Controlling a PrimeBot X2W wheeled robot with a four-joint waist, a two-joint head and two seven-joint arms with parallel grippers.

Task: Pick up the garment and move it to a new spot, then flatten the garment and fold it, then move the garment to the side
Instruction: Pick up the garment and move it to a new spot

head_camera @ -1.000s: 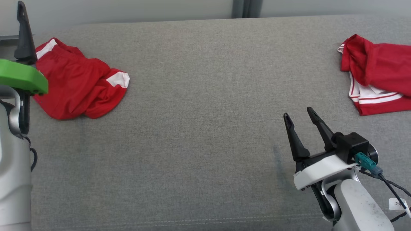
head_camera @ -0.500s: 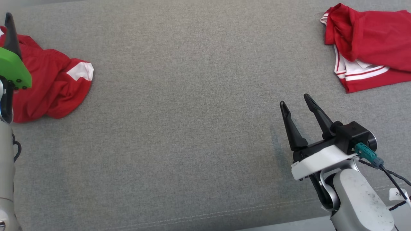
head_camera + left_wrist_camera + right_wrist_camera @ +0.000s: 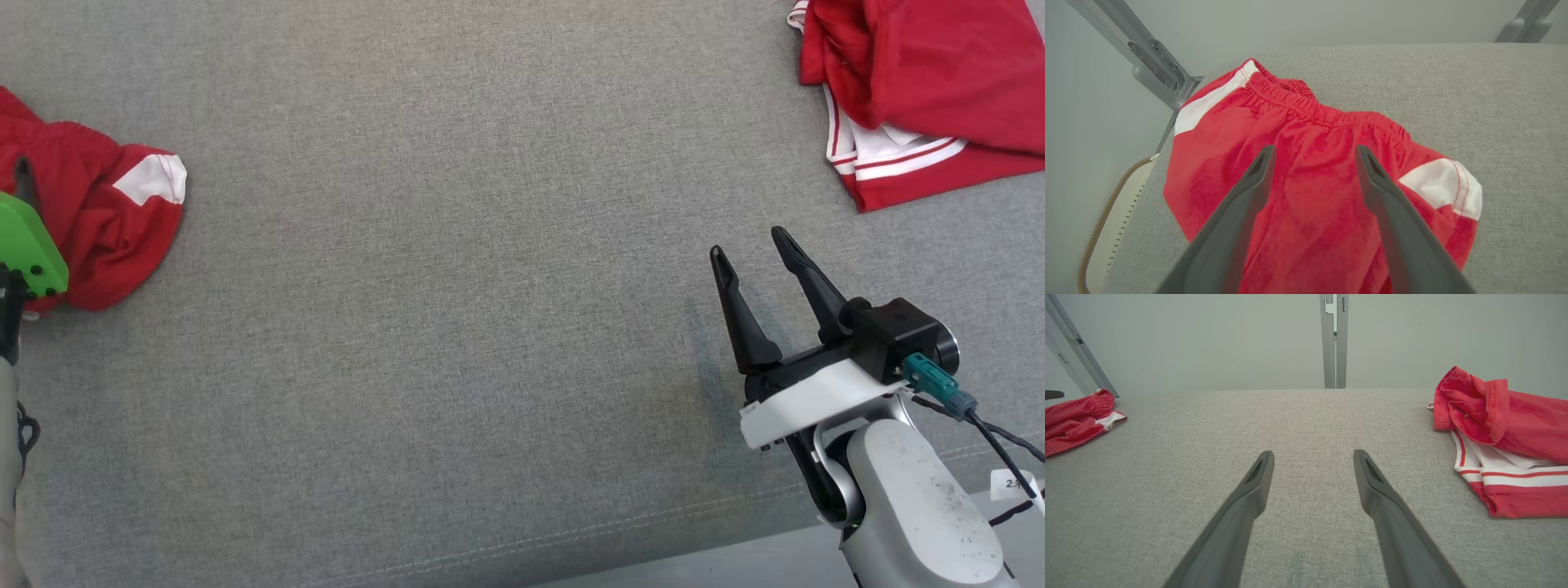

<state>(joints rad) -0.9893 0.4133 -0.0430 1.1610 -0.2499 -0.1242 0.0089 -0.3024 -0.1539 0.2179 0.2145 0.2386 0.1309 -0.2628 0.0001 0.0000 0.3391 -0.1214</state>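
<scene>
Both agape, empty: left claw (image 3: 1314,150) over red shorts (image 3: 1216,134), right claw (image 3: 747,242) well apart

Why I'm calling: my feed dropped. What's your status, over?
Left gripper open, aimed at red shorts, not yet gripping. Right gripper open over grey cushion. Red-and-white garment far right, out of the path.

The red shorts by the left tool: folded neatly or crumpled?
Crumpled. The red shorts lie bunched on the grey cushion, waistband wavy, cloth wrinkled and overlapping.

Camera swung down (left fingers (image 3: 1237,212) dipping toward shorts (image 3: 1298,134)).
</scene>
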